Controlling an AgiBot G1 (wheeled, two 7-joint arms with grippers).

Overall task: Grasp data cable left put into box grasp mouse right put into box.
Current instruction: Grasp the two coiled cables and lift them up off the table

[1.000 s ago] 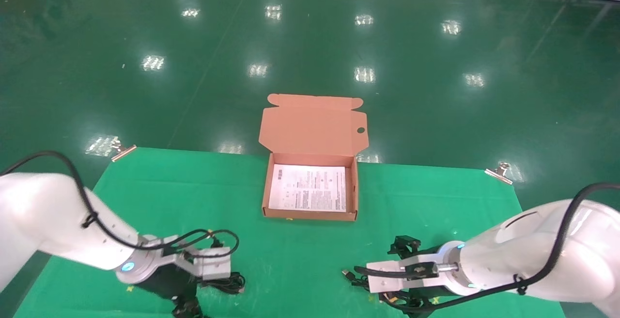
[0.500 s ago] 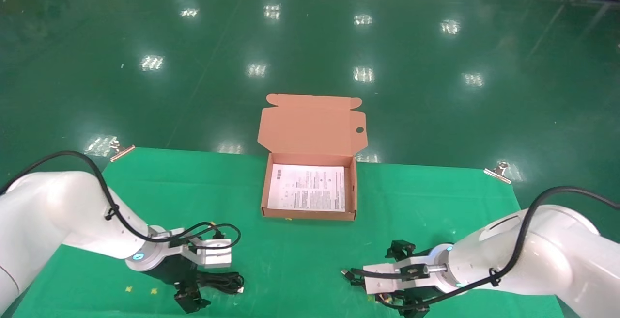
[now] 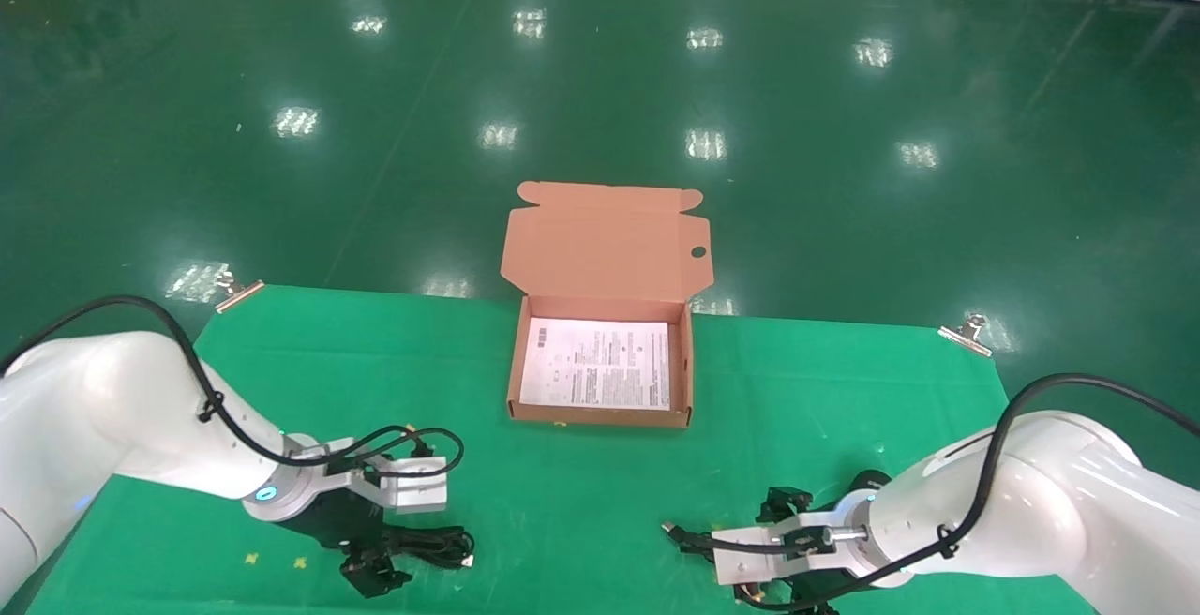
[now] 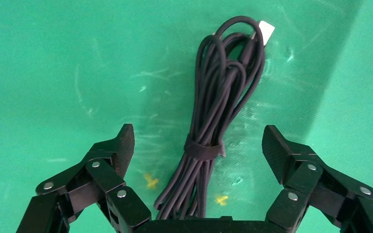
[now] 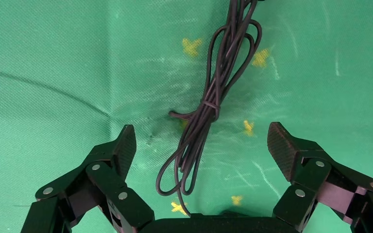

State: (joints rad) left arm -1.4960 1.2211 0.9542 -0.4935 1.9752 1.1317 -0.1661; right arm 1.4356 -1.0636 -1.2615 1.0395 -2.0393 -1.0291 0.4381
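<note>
**Both arms settle low over their targets, jaws spread**

Since a second ago the left arm has shifted and come down a little, uncovering more of the data cable (image 4: 217, 111), while the right arm has sunk toward the near edge of the worktop (image 3: 581, 502). The left gripper (image 4: 197, 145) now hangs just above the cable, jaws wide, one finger to each side of the strapped bundle and touching nothing. The right gripper (image 5: 201, 145) is likewise wide open over a tied black cord (image 5: 209, 104); the mouse itself does not show in its wrist view, and in the head view the arm hides all but its rounded end. The box (image 3: 600, 416) sits open mid-worktop, well apart from both, holding only its printed sheet (image 3: 597, 364). Nothing is grasped yet; the left side looks ready to close.
</note>
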